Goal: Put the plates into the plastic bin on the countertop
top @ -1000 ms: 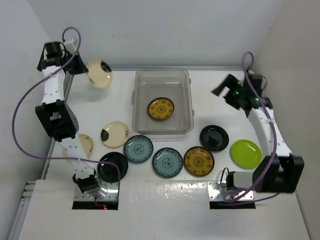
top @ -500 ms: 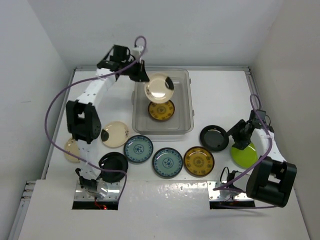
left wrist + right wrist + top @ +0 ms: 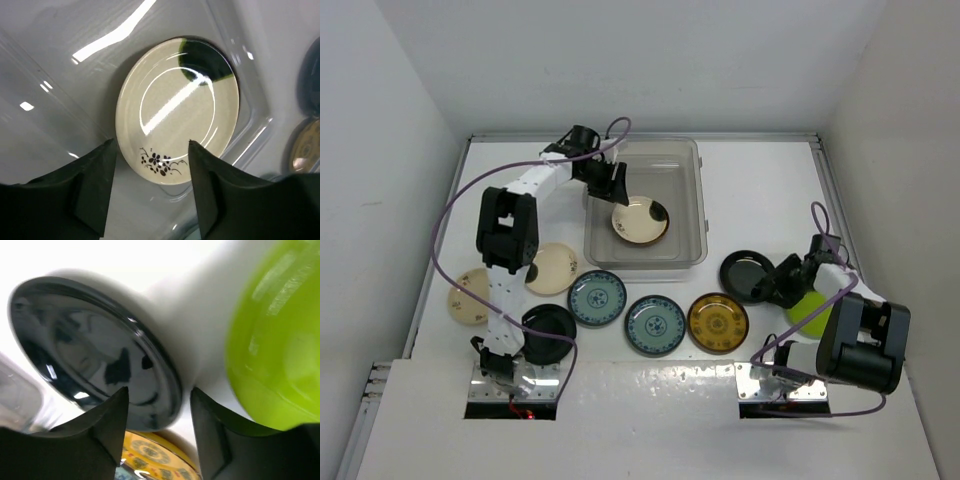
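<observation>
The plastic bin (image 3: 696,200) stands at the back middle of the countertop (image 3: 760,190). A cream plate with a dark spot (image 3: 640,221) lies flat inside it. My left gripper (image 3: 615,186) hovers just above that plate's back-left edge, open. In the left wrist view the fingers (image 3: 97,175) stand apart over the plate (image 3: 177,107) without touching it. My right gripper (image 3: 785,287) is low on the right, open. Its fingers straddle the rim of a glossy black plate (image 3: 85,350), with the lime green plate (image 3: 280,340) just beside.
On the countertop in front of the bin lie two cream plates (image 3: 552,268) (image 3: 468,296), a black plate (image 3: 545,332), two blue-green plates (image 3: 597,298) (image 3: 655,325) and an amber plate (image 3: 718,322). White walls close in the left, back and right.
My left arm swung the cream plate from the far left over the bin and let it go; it now lies inside. My right arm dropped from the back right onto the black plate, jaws narrowing.
</observation>
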Tool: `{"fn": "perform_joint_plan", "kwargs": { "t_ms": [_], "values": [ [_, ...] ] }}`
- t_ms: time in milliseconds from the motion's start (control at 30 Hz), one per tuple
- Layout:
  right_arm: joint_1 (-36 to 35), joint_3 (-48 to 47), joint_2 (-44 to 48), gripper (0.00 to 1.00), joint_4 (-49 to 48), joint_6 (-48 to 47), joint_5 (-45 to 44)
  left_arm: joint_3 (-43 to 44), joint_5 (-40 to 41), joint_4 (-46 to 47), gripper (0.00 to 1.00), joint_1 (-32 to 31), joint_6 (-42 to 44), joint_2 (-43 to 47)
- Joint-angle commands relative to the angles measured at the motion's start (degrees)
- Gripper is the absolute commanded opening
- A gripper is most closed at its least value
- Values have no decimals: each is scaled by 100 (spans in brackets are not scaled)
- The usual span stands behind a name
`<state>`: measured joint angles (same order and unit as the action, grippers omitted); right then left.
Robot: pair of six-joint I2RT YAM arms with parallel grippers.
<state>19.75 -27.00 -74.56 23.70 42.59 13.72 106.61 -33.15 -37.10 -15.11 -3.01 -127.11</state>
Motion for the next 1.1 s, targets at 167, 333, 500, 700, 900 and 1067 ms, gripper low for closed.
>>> {"fn": "perform_joint_plan", "kwargs": {
  "t_ms": [167,333,500,700,900,1067],
  "values": [
    [-6,143,-199,10,-921,92,-106,535,264,-148,88,-115,537,265],
    [-102,-663,406,0,-176,-145,-930,1108,265,-368,91,227,670,1001],
    [-689,-2314,1172,0,179,-172,-2855,547,369,-421,98,1466,670,1838],
    [-2430,-3861,602,0,-303,-453,-3323,-1306,528,-737,94,2862,1117,2129],
    [-3951,-4987,-1550,0,-202,-471,-2049,-2853,476,-843,89,3295,1707,2181],
    [-4427,-5710,-2824,0,99,-392,-1531,-3409,476,-782,89,3497,1883,2182]
  ]
}}
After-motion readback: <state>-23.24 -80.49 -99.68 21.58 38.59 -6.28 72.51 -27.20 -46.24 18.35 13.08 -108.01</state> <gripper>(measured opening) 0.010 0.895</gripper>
